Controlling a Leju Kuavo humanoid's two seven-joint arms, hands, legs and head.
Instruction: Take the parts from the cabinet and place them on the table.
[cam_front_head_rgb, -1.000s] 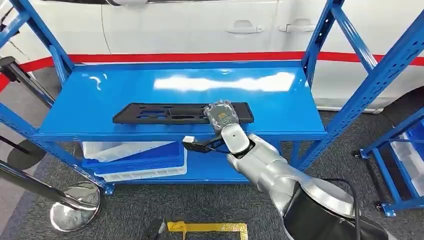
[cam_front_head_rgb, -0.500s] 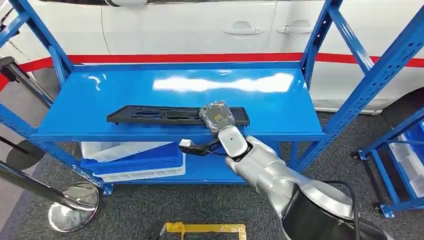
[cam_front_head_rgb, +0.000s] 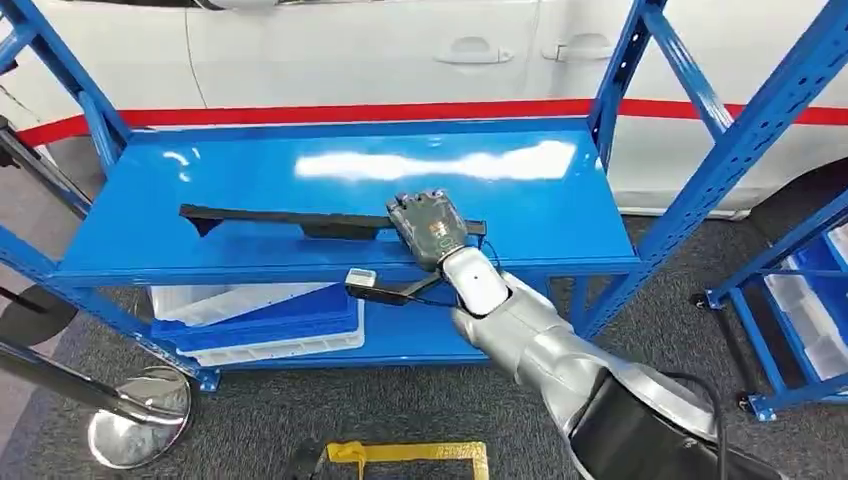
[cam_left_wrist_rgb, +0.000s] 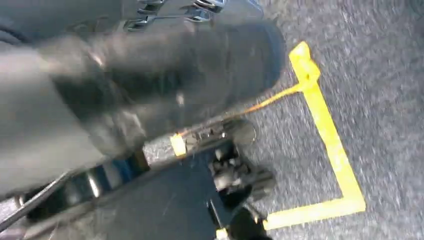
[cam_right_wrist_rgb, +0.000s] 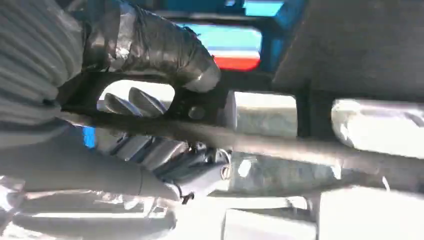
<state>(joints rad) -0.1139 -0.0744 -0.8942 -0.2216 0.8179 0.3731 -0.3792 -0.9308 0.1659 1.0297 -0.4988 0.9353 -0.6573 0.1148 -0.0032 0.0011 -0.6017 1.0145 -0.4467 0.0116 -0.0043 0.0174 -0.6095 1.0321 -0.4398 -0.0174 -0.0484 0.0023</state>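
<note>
While my right hand (cam_front_head_rgb: 432, 226) grips the long black plastic panel (cam_front_head_rgb: 300, 220) at its right end, the panel's long axis runs leftward across the blue shelf (cam_front_head_rgb: 560, 215), tilted on edge. Left hand's state: I cannot tell.

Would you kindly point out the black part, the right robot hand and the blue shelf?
black part (cam_front_head_rgb: 260, 216), head view, on its long edge left of the hand.
right robot hand (cam_front_head_rgb: 428, 226), head view, on its back.
blue shelf (cam_front_head_rgb: 330, 170), head view, on its bare top.
</note>
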